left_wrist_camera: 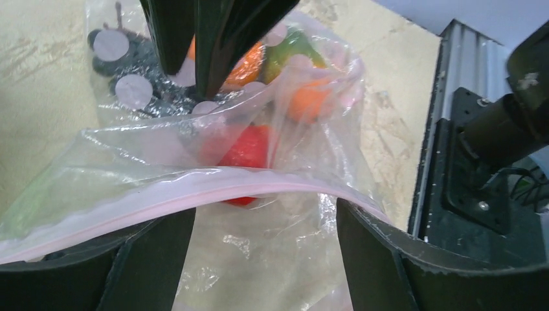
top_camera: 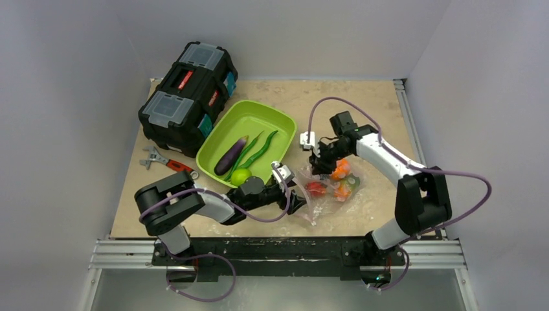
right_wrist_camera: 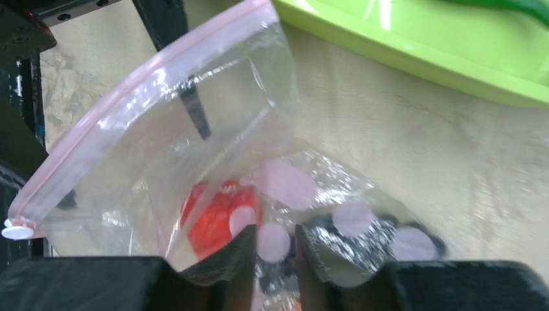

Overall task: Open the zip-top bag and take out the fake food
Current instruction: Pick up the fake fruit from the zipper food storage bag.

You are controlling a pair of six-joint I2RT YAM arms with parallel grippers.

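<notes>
The clear zip-top bag (top_camera: 327,194) lies on the table right of the tray, its pink zip strip (left_wrist_camera: 194,191) towards my left arm. Inside it are fake food pieces: a red pepper (left_wrist_camera: 249,149), an orange fruit (left_wrist_camera: 307,100) and an orange-green mango (left_wrist_camera: 291,48). My left gripper (left_wrist_camera: 262,217) stands open at the bag's mouth, the zip strip arching over its two fingers and loose film between them. My right gripper (right_wrist_camera: 275,243) is slightly open above the dotted film at the bag's far end, beside the red pepper (right_wrist_camera: 217,217). The eggplant (top_camera: 231,155), green pod (top_camera: 259,150) and lime ball (top_camera: 241,175) lie in the tray.
The lime-green tray (top_camera: 275,116) sits just left of the bag. A black toolbox (top_camera: 188,97) stands at the back left, with a red-handled wrench (top_camera: 169,163) in front of it. The table's metal rail (left_wrist_camera: 430,129) runs close to the bag on the near side.
</notes>
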